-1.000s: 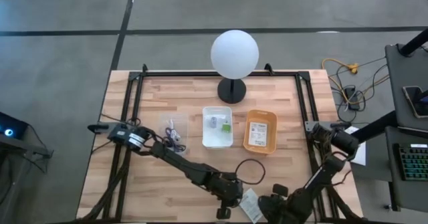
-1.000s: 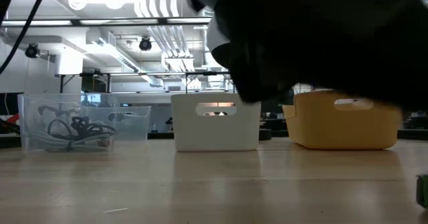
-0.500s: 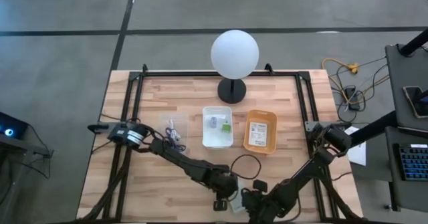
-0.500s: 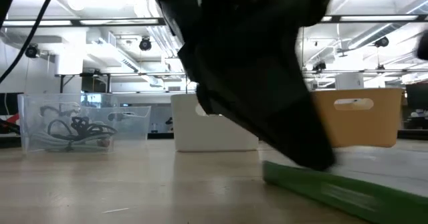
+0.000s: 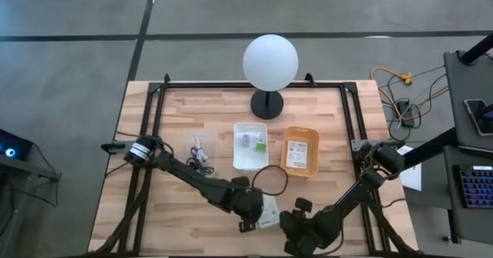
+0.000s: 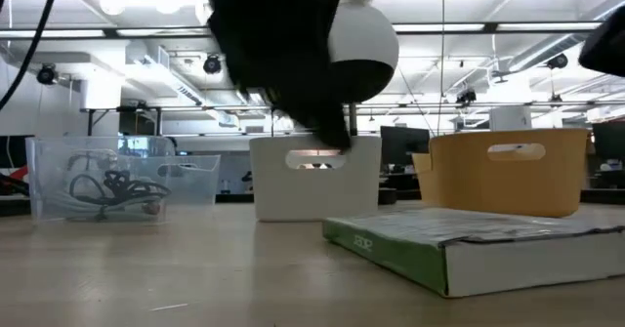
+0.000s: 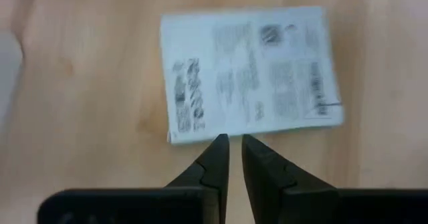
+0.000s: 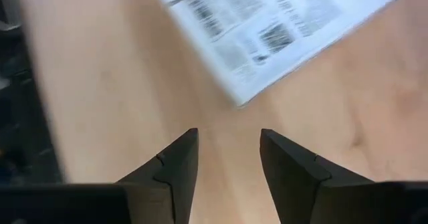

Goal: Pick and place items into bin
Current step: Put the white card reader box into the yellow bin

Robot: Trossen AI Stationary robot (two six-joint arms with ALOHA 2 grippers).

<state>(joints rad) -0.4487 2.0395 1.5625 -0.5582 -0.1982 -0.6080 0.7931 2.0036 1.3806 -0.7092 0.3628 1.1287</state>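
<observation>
One white packet (image 5: 269, 210) flat on tabletop (image 5: 323, 119), a second in the yellow bin (image 5: 300, 151). Three bins total. Left claw (image 7: 231, 150) nearly clenched, empty; right claw (image 8: 229, 147) released.

A pale, light-brown wood grain in planks is shown by the tabletop (image 5: 192, 119), on which a flat white packet (image 7: 249, 73) printed with fine black text and a barcode is seen, its side edge showing green (image 6: 391, 252) from table height. A white bin (image 5: 250, 146), an orange-yellow bin (image 5: 300, 152) holding a white printed label, and a clear bin (image 6: 117, 179) with dark and pale cables are set beside a lamp with a white globe (image 5: 270, 61) and a black base. Both arms and their jaws are coloured black.
</observation>
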